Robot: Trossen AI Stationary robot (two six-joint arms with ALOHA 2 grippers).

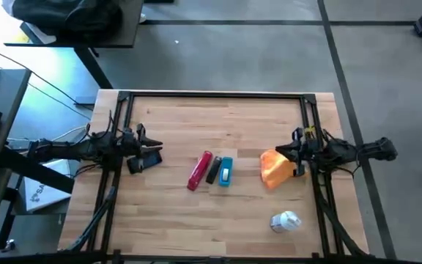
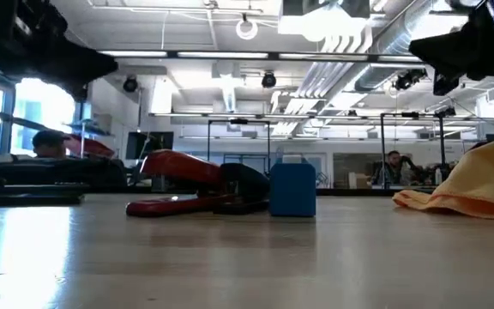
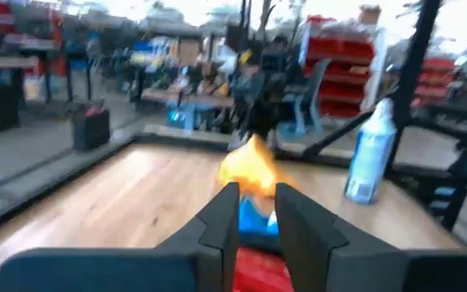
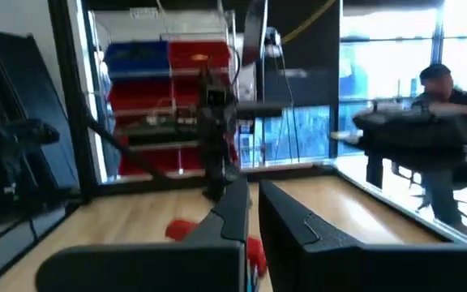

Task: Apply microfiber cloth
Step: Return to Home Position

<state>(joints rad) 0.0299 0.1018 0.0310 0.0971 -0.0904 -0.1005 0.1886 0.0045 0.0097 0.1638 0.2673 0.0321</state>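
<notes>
The orange microfiber cloth lies crumpled on the wooden table, right of centre in my overhead frame. My right gripper hangs just beside its right edge, fingers almost together and empty. Lower right stands the white spray bottle. At centre lie a red stapler and a blue block. At centre-left my left gripper is slightly parted, holding nothing.

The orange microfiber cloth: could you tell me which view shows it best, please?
The high view: the orange microfiber cloth lies whole, crumpled on the wooden table. The low view cuts it off at the frame edge; the left wrist view shows only its top beyond the left gripper; the right wrist view misses it.
</notes>
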